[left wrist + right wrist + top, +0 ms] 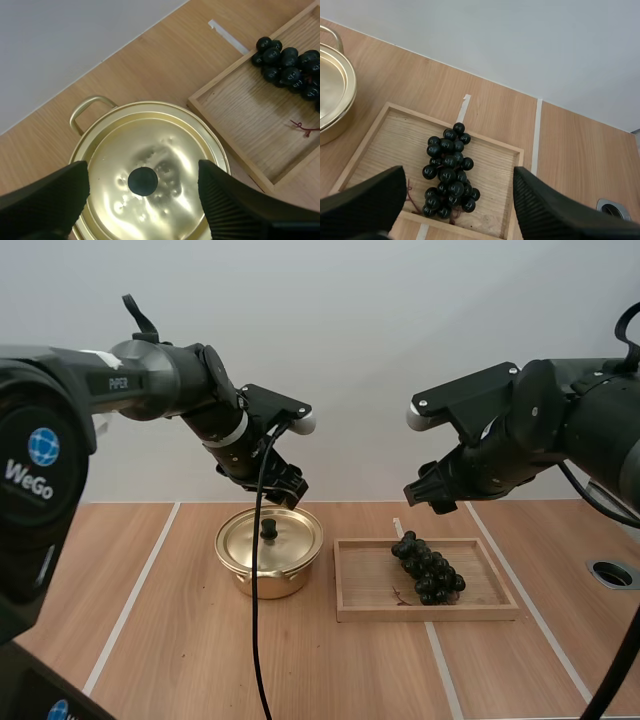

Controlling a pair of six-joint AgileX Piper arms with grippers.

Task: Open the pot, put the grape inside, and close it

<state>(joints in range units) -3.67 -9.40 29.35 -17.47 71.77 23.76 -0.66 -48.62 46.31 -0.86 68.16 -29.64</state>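
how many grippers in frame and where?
2: the left gripper, open, hangs above the knob of the pot lid; the right gripper, open, hangs above the grapes in the wooden tray.

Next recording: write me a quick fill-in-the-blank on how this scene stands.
The gold lid with a black knob sits ____ the round gold metal pot.
The bunch of dark grapes lies in the shallow rectangular tray, which is made of ____.
The left gripper above the lid and the right gripper above the grapes both have fingers ____.
Missing words: on; wood; open.
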